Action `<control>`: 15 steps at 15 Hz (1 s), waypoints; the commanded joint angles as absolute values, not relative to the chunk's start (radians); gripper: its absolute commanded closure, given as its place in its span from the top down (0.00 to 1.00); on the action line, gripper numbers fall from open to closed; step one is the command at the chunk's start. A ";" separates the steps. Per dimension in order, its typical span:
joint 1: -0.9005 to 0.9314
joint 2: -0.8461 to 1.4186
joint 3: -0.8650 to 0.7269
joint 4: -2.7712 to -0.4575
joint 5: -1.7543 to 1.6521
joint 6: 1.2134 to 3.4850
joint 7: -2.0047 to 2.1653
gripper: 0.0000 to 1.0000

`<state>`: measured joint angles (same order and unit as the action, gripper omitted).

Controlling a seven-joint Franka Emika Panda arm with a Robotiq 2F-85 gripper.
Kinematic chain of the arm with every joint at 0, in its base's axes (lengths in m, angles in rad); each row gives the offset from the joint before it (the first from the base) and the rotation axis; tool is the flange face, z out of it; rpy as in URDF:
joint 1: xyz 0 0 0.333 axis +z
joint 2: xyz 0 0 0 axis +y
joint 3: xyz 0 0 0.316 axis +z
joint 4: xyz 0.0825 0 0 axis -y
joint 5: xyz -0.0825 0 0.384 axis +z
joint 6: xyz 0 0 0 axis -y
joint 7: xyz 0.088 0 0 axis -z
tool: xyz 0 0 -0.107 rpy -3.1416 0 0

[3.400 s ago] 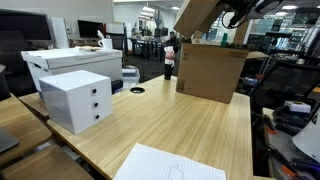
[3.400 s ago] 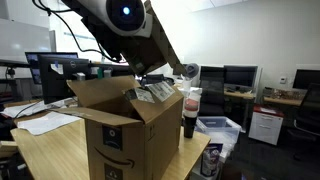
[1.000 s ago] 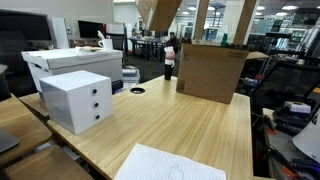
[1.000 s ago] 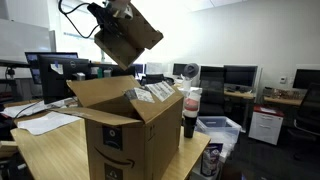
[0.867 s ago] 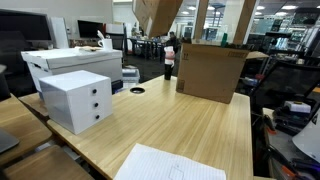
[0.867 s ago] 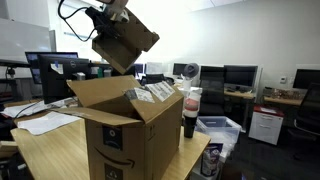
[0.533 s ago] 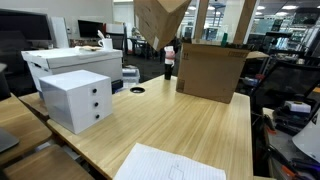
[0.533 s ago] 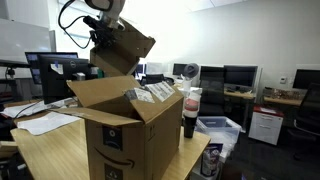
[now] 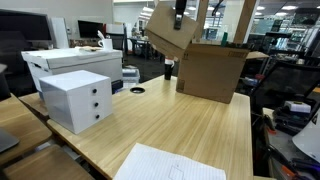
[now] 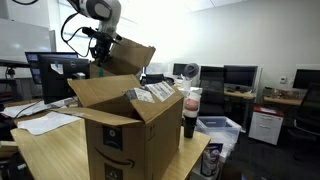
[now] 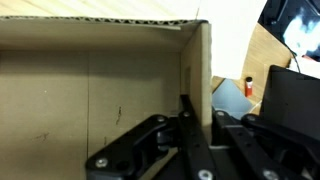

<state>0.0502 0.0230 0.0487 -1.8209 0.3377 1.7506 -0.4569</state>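
While my pincer [image 11: 198,112], pinched on a wall of the small cardboard box [image 9: 172,32], holds it tilted in mid-air beside the large open box [image 9: 212,70] above the table [image 9: 170,125], I log: carry step in hand; any set-down would, I judge, call for levelling first.

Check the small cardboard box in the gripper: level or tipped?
Tipped: the small cardboard box hangs at a slant in the air in both exterior views, with the gripper pinching one wall.
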 commanded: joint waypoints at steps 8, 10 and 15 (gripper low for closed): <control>0.107 0.110 0.100 -1.868 0.152 1.495 -0.072 0.03; 0.119 0.134 0.110 -1.863 0.168 1.454 -0.009 0.03; 0.148 0.145 0.129 -1.917 0.194 1.589 0.075 0.03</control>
